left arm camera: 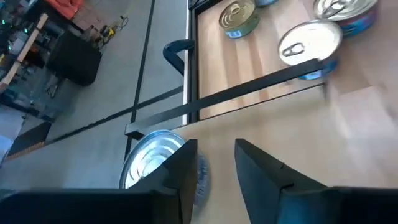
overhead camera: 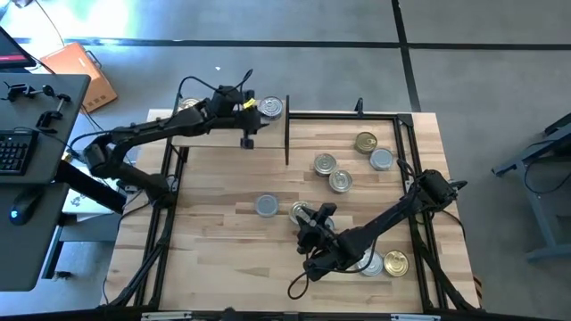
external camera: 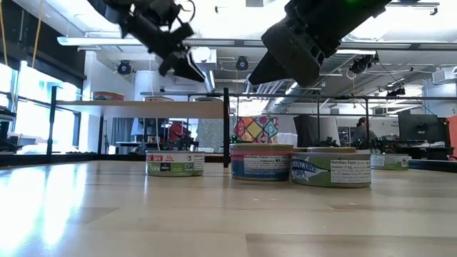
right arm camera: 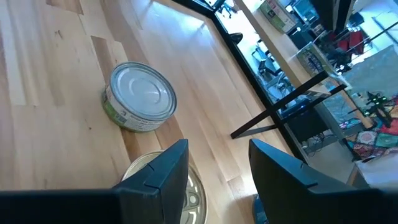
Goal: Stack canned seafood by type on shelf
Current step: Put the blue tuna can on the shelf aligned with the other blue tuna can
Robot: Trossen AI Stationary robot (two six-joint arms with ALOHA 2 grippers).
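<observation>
The left hand (overhead camera: 247,116) hovers over the shelf (overhead camera: 223,134) at the counter's (overhead camera: 214,232) far edge, its fingers (left arm camera: 261,171) parted with nothing between them; a silver-topped tin (left arm camera: 152,165) lies just beside one finger. The right hand (overhead camera: 308,218) hangs over a gold-topped tin (right arm camera: 168,186) mid-counter, fingers parted around nothing. The low view shows the tins' labels (external camera: 260,165); the high view alone shows tins (overhead camera: 384,263) near the front right corner.
</observation>
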